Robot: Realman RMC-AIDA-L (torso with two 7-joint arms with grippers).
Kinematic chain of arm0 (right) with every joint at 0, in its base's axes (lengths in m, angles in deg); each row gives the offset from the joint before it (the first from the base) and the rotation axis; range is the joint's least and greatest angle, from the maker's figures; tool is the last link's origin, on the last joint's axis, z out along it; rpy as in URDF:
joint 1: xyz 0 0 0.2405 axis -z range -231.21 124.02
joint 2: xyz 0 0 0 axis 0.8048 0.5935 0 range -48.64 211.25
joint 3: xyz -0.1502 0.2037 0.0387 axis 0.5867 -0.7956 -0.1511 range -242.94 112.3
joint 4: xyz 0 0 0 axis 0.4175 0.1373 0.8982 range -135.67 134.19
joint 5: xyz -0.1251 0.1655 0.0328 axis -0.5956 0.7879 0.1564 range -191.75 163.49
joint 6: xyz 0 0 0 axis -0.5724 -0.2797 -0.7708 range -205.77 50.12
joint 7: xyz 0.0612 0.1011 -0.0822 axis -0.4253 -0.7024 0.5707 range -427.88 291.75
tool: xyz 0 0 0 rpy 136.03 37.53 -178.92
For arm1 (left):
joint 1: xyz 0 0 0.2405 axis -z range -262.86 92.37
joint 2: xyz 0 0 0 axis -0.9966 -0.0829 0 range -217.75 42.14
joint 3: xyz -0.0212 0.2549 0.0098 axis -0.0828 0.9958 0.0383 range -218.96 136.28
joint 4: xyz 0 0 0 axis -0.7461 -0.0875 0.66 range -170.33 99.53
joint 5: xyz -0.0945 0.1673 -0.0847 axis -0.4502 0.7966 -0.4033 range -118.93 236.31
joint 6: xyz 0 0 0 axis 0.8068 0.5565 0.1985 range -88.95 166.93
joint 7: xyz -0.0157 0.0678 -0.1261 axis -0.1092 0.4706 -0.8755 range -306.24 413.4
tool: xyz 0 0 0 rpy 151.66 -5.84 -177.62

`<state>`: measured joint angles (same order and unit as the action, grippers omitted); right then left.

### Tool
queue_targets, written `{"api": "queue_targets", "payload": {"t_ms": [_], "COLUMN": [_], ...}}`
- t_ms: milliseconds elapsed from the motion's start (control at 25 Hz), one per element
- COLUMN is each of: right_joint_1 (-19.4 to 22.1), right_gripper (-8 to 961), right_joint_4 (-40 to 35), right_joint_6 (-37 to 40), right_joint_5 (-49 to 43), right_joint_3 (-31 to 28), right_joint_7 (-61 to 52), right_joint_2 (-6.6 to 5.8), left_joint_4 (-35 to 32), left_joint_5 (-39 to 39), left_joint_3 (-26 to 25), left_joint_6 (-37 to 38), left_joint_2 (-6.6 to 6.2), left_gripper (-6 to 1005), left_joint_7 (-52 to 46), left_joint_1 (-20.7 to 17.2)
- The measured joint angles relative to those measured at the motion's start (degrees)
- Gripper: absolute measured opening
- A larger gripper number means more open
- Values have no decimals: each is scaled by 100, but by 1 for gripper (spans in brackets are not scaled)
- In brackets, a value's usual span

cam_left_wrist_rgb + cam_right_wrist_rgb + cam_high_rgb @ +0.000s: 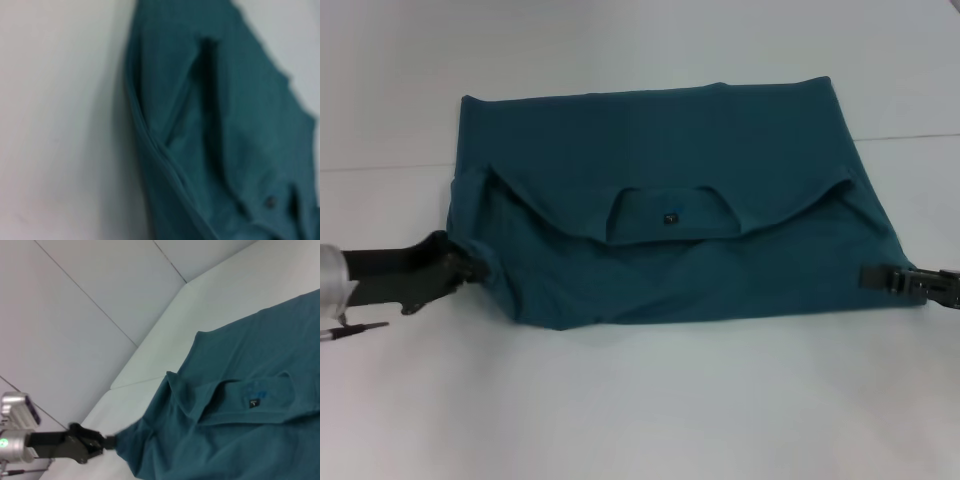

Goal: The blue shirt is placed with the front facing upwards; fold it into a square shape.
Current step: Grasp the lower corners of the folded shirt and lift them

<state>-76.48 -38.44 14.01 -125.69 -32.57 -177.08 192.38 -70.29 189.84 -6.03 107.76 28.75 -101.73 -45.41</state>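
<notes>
Nearest, the blue shirt (700, 200)'s folded front edge is pinched closed at both corners by left gripper (472, 268) and right gripper (882, 278); corners are best moved level, together.

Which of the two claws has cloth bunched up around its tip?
The left gripper: the shirt gathers into a point at its tip. The right gripper meets a flat edge.

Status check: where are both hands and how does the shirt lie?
Left hand at shirt's near-left corner, right hand at near-right edge. Blue shirt folded over on white table, collar label up. Nothing in the way.
</notes>
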Motion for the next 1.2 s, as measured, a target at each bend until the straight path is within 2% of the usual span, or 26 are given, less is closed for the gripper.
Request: {"api": "queue_targets", "payload": {"t_ms": [120,280,520,600,760,920,1200], "right_joint_1": [17,23,-5,-26,-77,-102,-328], "right_gripper": [716,715,712,711,710,708,705], "right_joint_4": [0,0,-34,-77,-97,-251,-542], "right_joint_6": [-15,-17,-11,11,-167,-415,-541], "right_joint_5": [-5,-48,-298,-406,-557,-745,-1430], "right_joint_3": [4,11,-6,-6,-8,-10,-49], "right_joint_7": [14,25,-33,-169,-753,-1290,-2080], "right_joint_2": [-15,-36,-73,-142,-451,-673,-702], "left_joint_4": [124,215,246,249,270,442,553], "left_joint_5": [-178,-274,-263,-245,-222,-212,-342], "left_joint_3": [-409,-861,-981,-945,-818,-757,-801], "left_joint_6": [241,494,589,564,409,218,78], "left_joint_2": [-63,-61,-43,-36,-20,-24,-20], "left_gripper": [26,28,30,30,30,30,30], "left_joint_7": [246,572,794,837,1013,1329,1655], "left_joint_1": [-115,-288,-441,-442,-435,-402,-395]}}
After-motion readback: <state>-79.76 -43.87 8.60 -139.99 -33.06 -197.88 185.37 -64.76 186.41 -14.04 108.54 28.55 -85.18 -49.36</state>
